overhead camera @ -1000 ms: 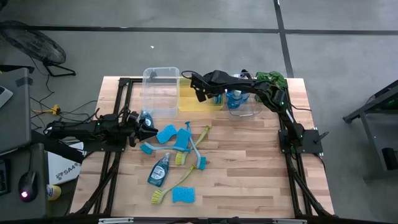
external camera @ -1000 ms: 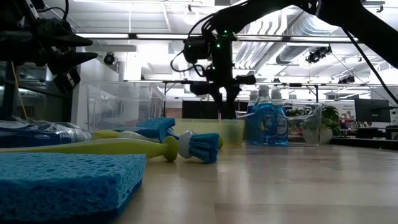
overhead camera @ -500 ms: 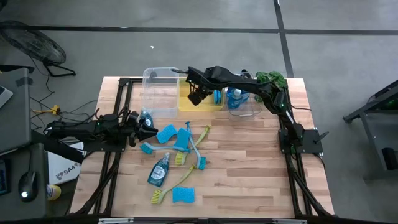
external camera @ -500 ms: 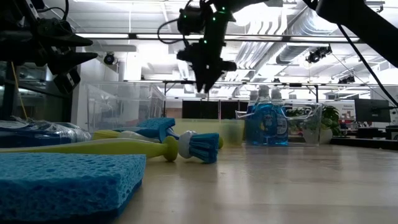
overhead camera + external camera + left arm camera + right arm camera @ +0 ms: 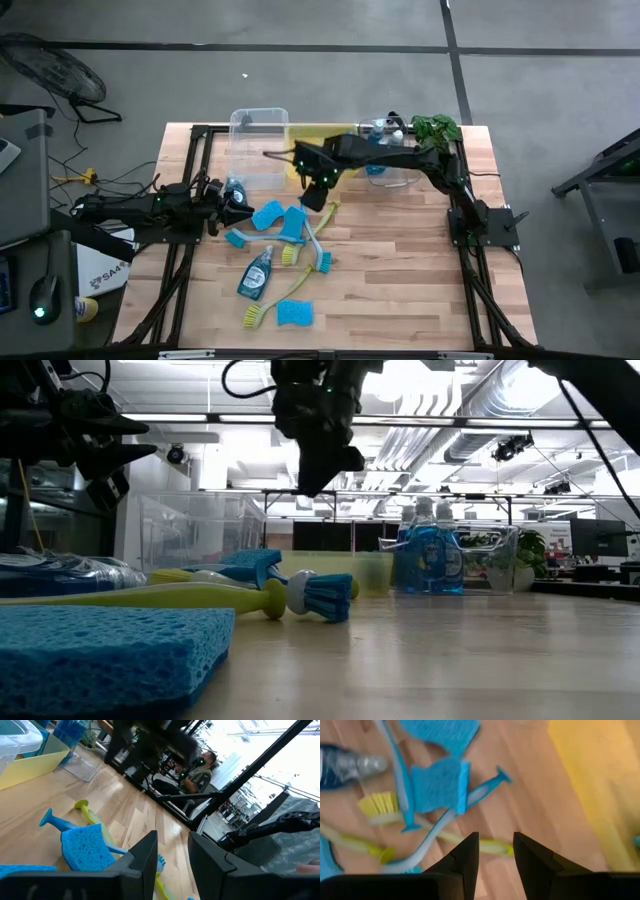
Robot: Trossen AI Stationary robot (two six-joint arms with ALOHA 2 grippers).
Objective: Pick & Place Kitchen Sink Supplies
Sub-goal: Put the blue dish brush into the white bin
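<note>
Right gripper has swung from over the yellow bin toward the pile. High view: sponge just below it, left gripper waiting beside. Right wrist view: fingers parted, empty; sponge ahead, brush lying diagonal.

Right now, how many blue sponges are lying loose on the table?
3. One sponge near the front edge, and two close together in the pile at mid-table: the left sponge and the right sponge. Others may lie hidden in the yellow bin.
</note>
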